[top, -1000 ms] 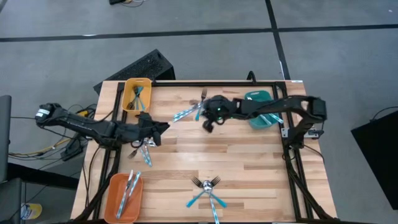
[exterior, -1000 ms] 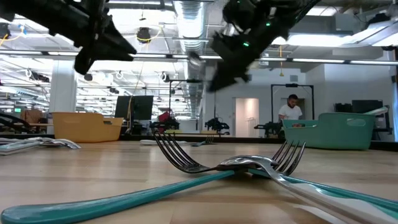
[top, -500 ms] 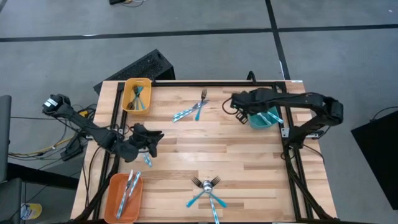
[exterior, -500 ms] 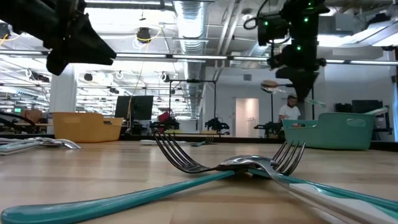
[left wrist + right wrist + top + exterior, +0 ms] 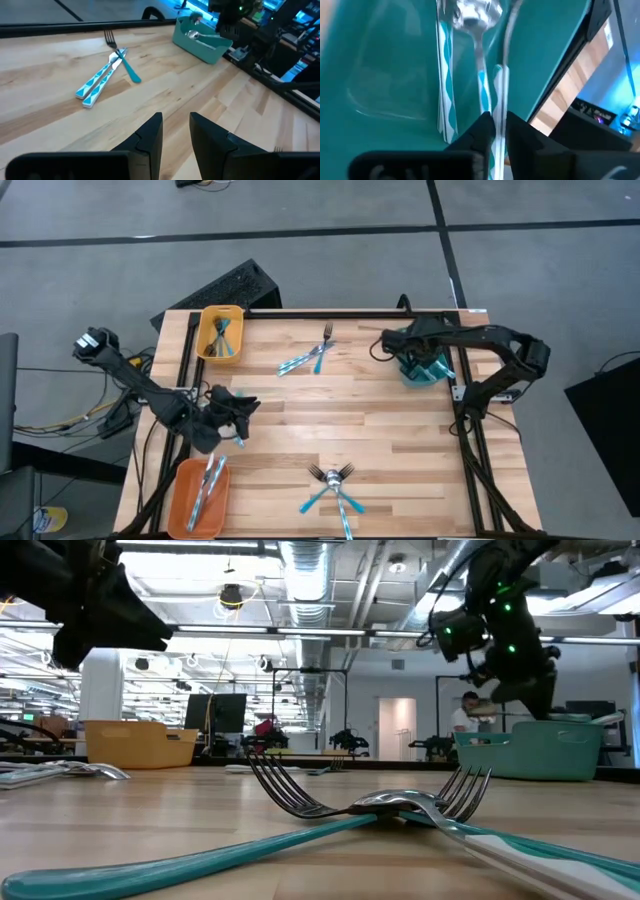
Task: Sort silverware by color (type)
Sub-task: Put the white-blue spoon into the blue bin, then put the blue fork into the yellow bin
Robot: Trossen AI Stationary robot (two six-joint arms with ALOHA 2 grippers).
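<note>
- Table (image 5: pixel 400 430), pale wood slats: 3 rect. plastic trays. Teal tray (image 5: pixel 560 755) at one end, yellow tray (image 5: pixel 222 309) and orange tray (image 5: pixel 180 498) at the far end from it.
- Right gripper (image 5: pixel 500 131): down in teal tray, letting go of a thin handle. Left gripper (image 5: pixel 176 131): well apart from teal tray, fingers slightly parted, empty.
- Silverware (image 5: pixel 308 360), shiny heads and light-blue handles: approx. 3 pcs loose near teal tray, approx. 3 farther off, approx. 3 by left gripper, the rest in the trays. Probably light, stiff and slick, so grip mid-handle.
</note>
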